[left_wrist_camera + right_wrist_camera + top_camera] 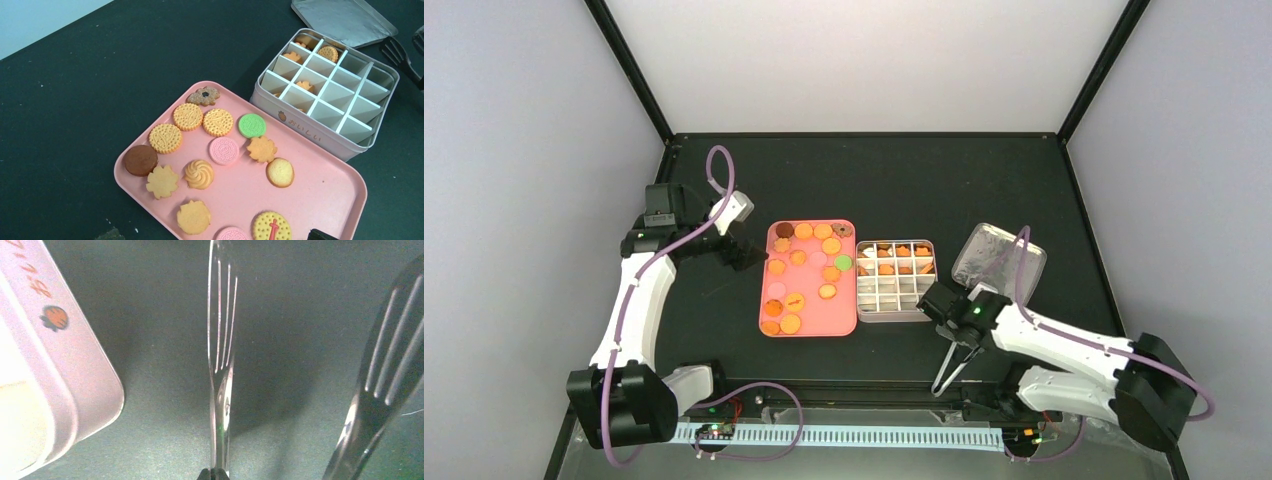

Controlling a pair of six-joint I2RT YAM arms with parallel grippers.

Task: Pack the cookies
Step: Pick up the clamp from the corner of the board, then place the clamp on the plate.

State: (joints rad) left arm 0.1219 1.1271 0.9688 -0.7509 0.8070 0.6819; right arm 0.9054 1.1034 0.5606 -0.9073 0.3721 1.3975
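So, cookies look light, stiff, crumbly (lift gently by the rim), right gripper clamped on tongs, left gripper wide open beside pink tray.

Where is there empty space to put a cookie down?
The tin has bare cells along its side nearest the tongs; cells on the opposite side hold cookies. The pink tray is bare in its corner beside the tin, at that same end. Its other end is crowded with cookies.
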